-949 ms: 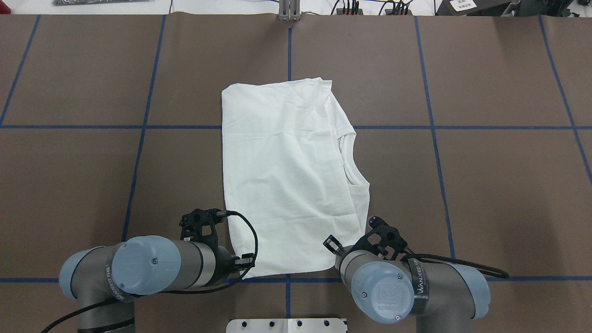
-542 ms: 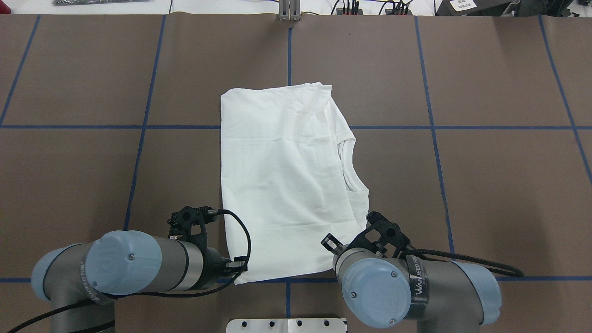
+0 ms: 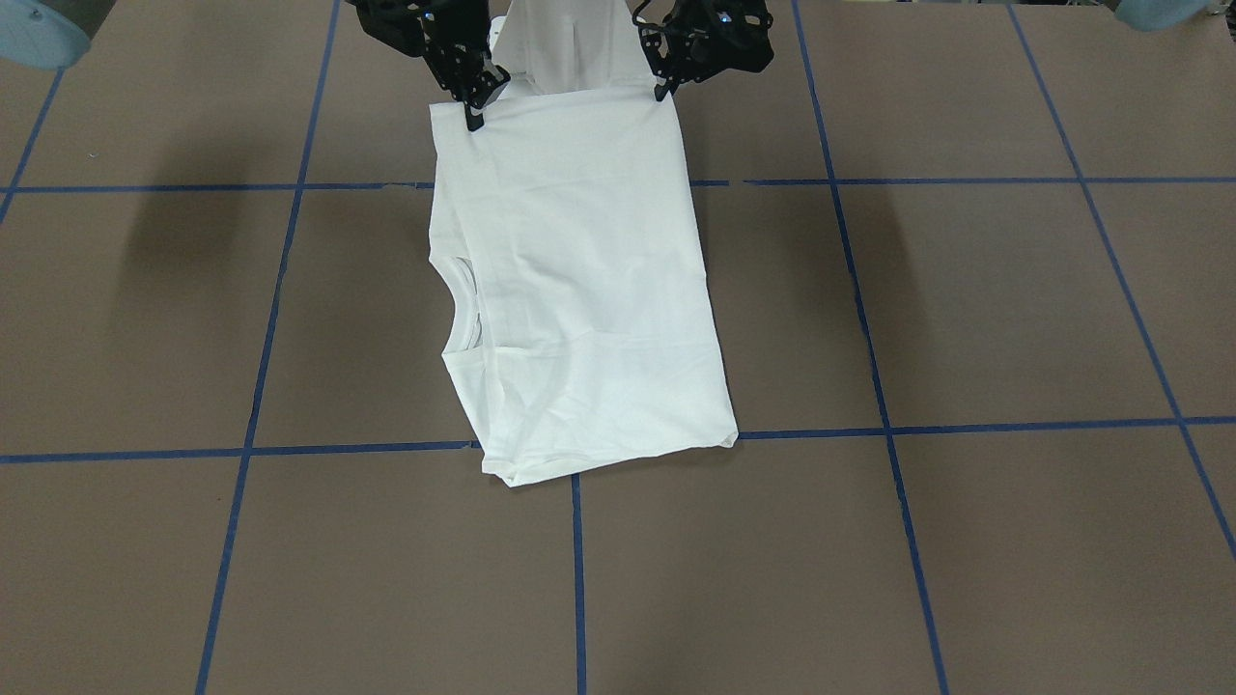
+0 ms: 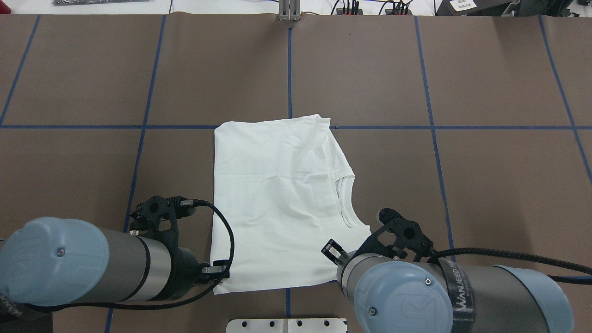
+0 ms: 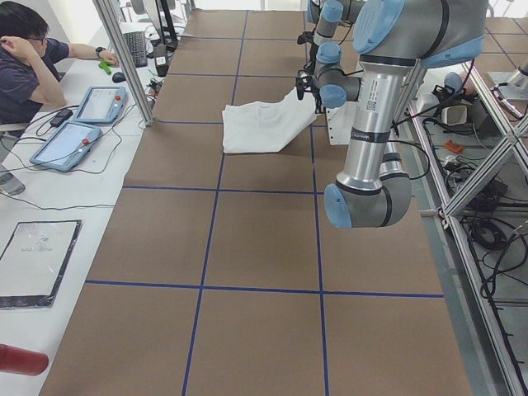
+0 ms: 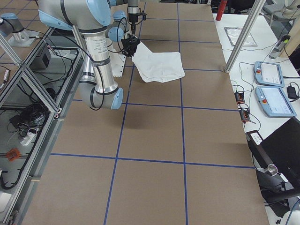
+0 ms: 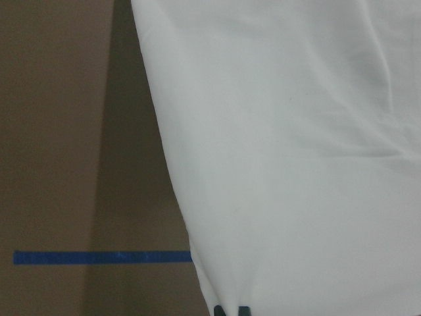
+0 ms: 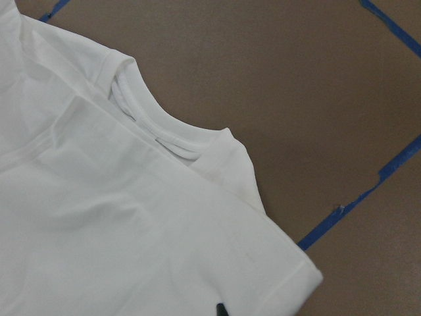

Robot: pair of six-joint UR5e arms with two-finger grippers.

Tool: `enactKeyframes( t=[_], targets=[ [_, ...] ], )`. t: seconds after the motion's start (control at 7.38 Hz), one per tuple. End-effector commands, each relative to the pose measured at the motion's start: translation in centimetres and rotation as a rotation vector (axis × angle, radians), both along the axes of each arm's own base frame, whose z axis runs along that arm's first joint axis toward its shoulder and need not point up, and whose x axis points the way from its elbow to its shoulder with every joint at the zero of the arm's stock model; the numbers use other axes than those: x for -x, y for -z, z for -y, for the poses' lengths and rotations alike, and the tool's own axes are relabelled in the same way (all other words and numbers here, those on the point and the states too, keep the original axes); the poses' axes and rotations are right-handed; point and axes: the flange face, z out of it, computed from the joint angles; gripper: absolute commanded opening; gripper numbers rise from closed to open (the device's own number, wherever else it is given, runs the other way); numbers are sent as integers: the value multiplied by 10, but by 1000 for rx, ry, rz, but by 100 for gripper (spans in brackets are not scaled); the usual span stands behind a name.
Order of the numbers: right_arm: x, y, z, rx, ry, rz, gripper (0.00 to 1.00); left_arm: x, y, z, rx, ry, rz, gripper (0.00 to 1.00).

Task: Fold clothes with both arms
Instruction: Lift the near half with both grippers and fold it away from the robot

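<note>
Brown paper covers the big tabletop point(image 4: 485, 185), and blue tape lines point(image 4: 430, 92) cut it into squares. One white T-shirt point(image 4: 277, 199) lies in the lower middle of the overhead view, folded into a long shape. Its far edge sits close to the blue line that runs across the frame, and its near edge is at the bottom, by the two arms. The round collar point(image 4: 346, 203) shows on the right side of the shirt in that view; in the front-facing view it is on the left side. The left pincer point(image 3: 660, 93) is at the top of the front-facing view, just right of the middle, and it is closed tight on one near corner of the shirt. The right pincer point(image 3: 475, 114) is at the top too, left of the middle, and it pinches the other near corner. In the side views that held edge is pulled up off the tabletop, while the rest of the shirt lies flat. From the left wrist camera, white cloth fills most of the frame and dark fingertips point(image 7: 220, 311) peek out at the bottom edge. A white metal plate point(image 4: 286, 325) sits at the bottom middle of the overhead view. In the left side view, a person point(image 5: 25, 49) sits at a desk in the upper left corner.
</note>
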Motion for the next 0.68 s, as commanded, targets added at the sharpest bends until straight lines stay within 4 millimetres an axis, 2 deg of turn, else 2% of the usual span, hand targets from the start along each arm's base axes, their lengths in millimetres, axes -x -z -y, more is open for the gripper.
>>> enactKeyframes(
  t=[0.0, 0.14, 0.27, 0.41, 0.54],
  targets=[
    [8, 4, 52, -103, 7, -50, 0, -1, 2, 69, -69, 85, 54, 0],
    [13, 18, 85, -124, -23, -54, 0, 12, 5, 104, -113, 128, 69, 0],
    [23, 28, 113, -154, -24, -80, 0, 21, 0, 133, -133, 158, 94, 0],
    [35, 26, 144, -182, -40, -75, 0, 20, -6, 163, -159, 175, 131, 0],
    [55, 11, 174, -206, -56, -62, 0, 11, -12, 190, -168, 182, 166, 0]
  ],
)
